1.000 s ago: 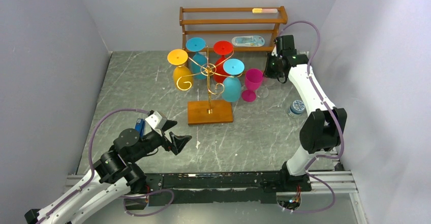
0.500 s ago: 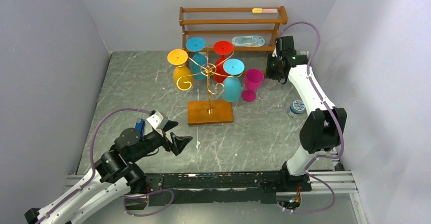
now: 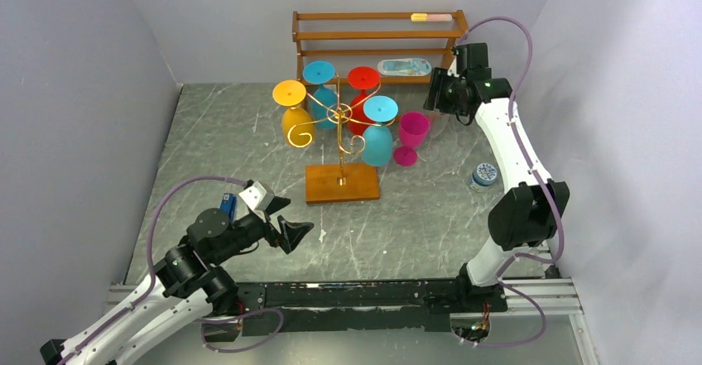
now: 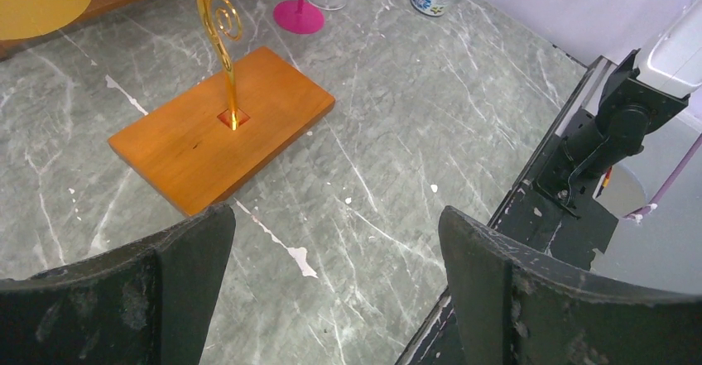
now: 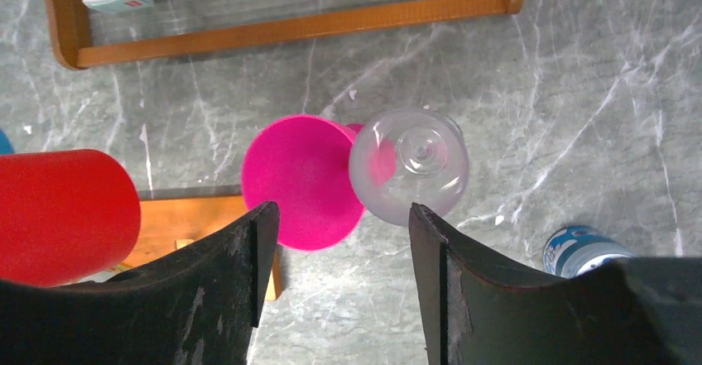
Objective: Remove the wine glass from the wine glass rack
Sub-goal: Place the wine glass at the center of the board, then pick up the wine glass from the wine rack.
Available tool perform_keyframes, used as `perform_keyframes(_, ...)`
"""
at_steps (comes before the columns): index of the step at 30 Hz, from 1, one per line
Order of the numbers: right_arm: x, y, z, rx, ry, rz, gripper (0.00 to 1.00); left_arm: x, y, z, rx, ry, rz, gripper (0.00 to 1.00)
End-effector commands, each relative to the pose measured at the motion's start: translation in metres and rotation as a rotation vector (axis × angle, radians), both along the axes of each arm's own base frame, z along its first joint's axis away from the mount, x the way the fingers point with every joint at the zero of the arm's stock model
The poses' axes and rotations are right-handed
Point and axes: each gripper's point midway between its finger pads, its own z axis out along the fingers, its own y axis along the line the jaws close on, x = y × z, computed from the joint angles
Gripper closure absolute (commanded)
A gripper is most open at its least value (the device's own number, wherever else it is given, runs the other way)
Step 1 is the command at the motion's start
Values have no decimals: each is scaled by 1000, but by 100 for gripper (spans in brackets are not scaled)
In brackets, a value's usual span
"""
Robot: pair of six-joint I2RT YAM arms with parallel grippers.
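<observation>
Left gripper [image 4: 335, 216]: jaws wide apart, empty, well above the table [image 3: 414, 216]. Wine glass rack [image 3: 340, 146]: carries four coloured glasses [image 3: 377, 143]. Clear wine glass [image 5: 410, 165]: on the table, beside the magenta glass [image 5: 302, 181]. Right gripper [image 5: 339, 212]: above, jaws apart, empty. Removal appears complete.

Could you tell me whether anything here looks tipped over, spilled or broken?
Nothing stands out. The magenta wine glass and the clear wine glass stand upright on the table, close together beside the wine glass rack.
</observation>
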Motion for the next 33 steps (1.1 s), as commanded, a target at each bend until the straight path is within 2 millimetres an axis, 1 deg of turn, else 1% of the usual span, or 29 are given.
perform_keyframes(1, -10, -2, 24, 9, -28, 14, 37, 0, 1, 16, -29, -46, -4, 3)
perform_keyframes(4, -11, 0, 31, 15, -60, 24, 34, -1, 1, 16, -29, -48, -8, 3)
perform_keyframes(8, -15, 0, 36, 18, -58, 28, 34, -2, 0, 15, -25, -46, -16, 3)
perform_keyframes(10, -19, 2, 41, 32, -66, 37, 34, -2, -1, 14, -21, -43, -20, 3)
perform_keyframes(13, -31, 16, 65, 108, -130, 84, 34, -1, -1, 14, -16, -43, -20, 3)
perform_keyframes(16, -52, 33, 90, 228, -238, 133, 34, 0, 1, 16, -18, -45, -6, 3)
perform_keyframes(19, -81, 43, 108, 341, -342, 146, 33, 2, 4, 17, -34, -41, 18, 3)
perform_keyframes(20, -91, 45, 105, 384, -353, 136, 32, 2, 5, 18, -40, -45, 24, 3)
perform_keyframes(24, -124, 65, 138, 589, -488, 197, 30, 3, 6, 19, -48, -51, 29, 3)
perform_keyframes(25, -132, 72, 143, 651, -497, 228, 30, 3, 6, 19, -49, -53, 29, 3)
perform_keyframes(26, -138, 80, 155, 710, -534, 281, 30, 3, 6, 19, -48, -54, 29, 3)
perform_keyframes(27, -144, 87, 160, 760, -528, 320, 30, 3, 5, 19, -48, -53, 27, 3)
perform_keyframes(29, -149, 97, 166, 831, -500, 371, 30, 2, 4, 18, -43, -53, 21, 3)
perform_keyframes(30, -149, 102, 165, 856, -476, 394, 29, 2, 4, 18, -42, -52, 18, 3)
perform_keyframes(33, -139, 110, 161, 879, -427, 423, 28, 2, 2, 16, -32, -46, 7, 3)
